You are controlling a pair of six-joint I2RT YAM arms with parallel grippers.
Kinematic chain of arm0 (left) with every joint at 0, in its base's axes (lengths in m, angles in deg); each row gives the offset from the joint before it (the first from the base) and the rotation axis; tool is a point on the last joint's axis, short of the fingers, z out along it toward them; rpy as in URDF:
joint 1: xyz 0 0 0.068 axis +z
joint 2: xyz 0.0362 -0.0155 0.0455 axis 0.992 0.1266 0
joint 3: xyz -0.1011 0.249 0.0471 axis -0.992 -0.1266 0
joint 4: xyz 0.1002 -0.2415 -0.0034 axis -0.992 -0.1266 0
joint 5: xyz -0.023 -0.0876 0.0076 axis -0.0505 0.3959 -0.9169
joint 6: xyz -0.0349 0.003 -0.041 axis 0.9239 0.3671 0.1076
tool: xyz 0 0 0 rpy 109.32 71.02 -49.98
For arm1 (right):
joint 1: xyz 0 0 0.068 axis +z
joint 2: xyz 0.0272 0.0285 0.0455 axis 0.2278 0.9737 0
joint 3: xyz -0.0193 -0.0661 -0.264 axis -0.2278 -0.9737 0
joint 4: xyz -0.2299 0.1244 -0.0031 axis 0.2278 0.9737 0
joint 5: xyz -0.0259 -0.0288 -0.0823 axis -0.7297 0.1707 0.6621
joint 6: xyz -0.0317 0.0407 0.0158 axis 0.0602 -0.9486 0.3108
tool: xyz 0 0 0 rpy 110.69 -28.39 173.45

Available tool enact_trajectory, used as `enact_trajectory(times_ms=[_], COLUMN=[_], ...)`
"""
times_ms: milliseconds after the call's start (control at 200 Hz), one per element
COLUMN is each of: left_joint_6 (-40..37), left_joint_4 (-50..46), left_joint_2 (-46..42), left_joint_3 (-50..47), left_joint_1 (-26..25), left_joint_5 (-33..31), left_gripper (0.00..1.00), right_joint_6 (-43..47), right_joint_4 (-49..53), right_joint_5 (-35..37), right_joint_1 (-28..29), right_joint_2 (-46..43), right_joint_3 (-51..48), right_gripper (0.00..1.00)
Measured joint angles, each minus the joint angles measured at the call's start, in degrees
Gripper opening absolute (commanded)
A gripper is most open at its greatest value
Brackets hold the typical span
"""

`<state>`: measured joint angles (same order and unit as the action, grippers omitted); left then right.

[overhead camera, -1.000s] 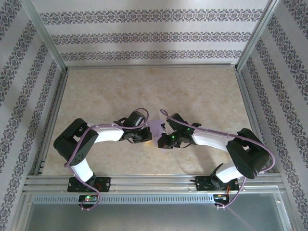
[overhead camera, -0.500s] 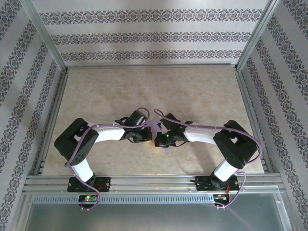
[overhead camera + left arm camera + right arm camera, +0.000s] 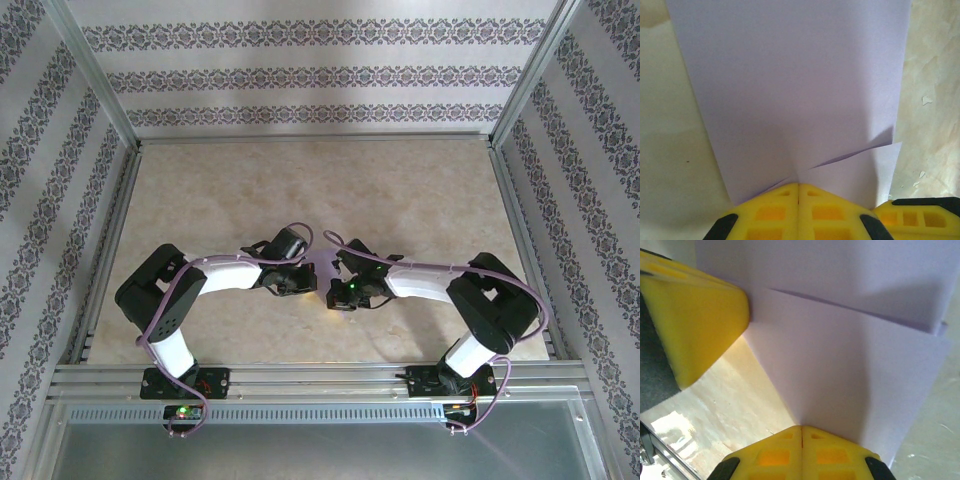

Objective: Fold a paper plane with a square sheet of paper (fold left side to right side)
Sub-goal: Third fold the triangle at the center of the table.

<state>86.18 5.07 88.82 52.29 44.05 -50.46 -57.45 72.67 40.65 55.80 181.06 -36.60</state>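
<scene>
Lavender-purple square sheet of paper (image 3: 322, 268) sits at the middle of the pale marbled desk (image 3: 400, 190), held down between the two wrists. From their bases at the near edge both arms bend inward, elbows out, forearms low and pointing at each other. Over the last second the right arm has tucked its elbow in from the right and its wrist has slid left, so the wrists now stand closer together. That suggests the folded layers are being pressed along the crease, which does not look pressed flat yet. The left arm's yellow fingers (image 3: 785, 200) are pressed together on the sheet's (image 3: 800, 90) near edge. The right arm's yellow fingers (image 3: 787, 442) likewise press on the paper (image 3: 840, 355), just beside the left's. Beyond them, one layer overlaps another.
</scene>
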Motion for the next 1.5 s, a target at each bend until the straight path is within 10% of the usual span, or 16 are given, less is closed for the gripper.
enact_trajectory(times_ms=[800,1094,1504], left_joint_6=[-1.1,2.9,4.3], left_joint_4=[-1.2,1.9,3.1], left_joint_2=[0.3,0.0,-12.9], left_joint_3=[0.8,0.8,-2.3], left_joint_1=[0.0,0.2,8.5], left_joint_5=[0.1,1.5,0.8], left_gripper=[0.0,0.23,0.48], right_joint_6=[3.0,7.3,13.6], right_joint_4=[12.5,9.2,-5.1], right_joint_5=[2.5,-0.7,-5.8], right_joint_1=[-2.1,-9.9,-15.0], right_joint_2=[-8.2,-18.8,-12.2], right_joint_3=[-3.5,-4.5,-6.3], right_gripper=[0.0,0.43,0.55])
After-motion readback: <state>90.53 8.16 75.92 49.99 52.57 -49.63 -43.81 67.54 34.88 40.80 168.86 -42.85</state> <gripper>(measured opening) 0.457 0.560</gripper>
